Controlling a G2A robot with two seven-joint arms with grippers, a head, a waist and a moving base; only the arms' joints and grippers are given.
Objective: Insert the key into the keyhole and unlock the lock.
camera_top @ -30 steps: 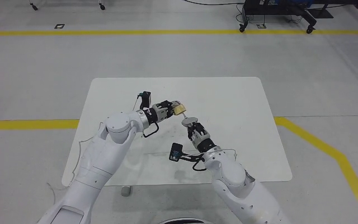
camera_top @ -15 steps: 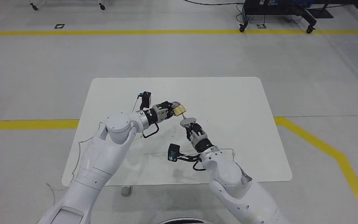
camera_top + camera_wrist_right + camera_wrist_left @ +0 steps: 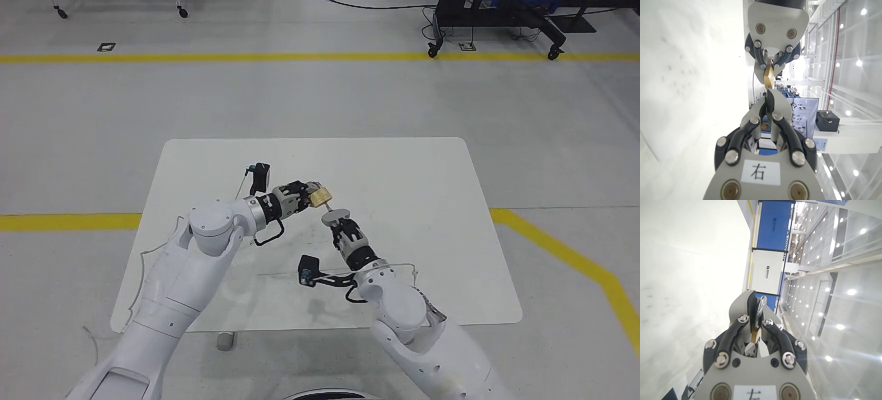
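A: Starting at the left. Left pincer (image 3: 311, 193): holding anything?
B: Yes. Closed hard on the lock (image 3: 769, 76), fingers pinching its silver shackle. Held clear of the tabletop (image 3: 430, 170), not resting on it.
A: Whereabouts over it?
B: Seen from above, about midway between the left and right edges, nearer the far edge than the near one. Arm lying in from the left edge's side.
A: And the lock's attitude?
B: Turned on its side rather than hanging, keyhole end poking out past the fingertips and facing the right pincer (image 3: 769, 97). Latched or released, cannot tell.
A: Next along, the key (image 3: 769, 87)?
B: Just a short silver stub in sight, spanning the small gap from lock to right pincer, tip meeting the lock's end face at the keyhole. How deep inside, cannot tell.
A: And the right pincer?
B: Squeezed together on the key, a dark pad pressed over most of it. Just right of the lock and a little nearer the near edge, nose to nose with the left pincer, close but apart.
A: Lined up?
B: Near enough, judging by the right wrist view: both pincers, lock and key strung along one line, tabletop off to one side of them.
A: Tabletop itself?
B: White, rounded corners, faint dark specks on the surface near the pincers.
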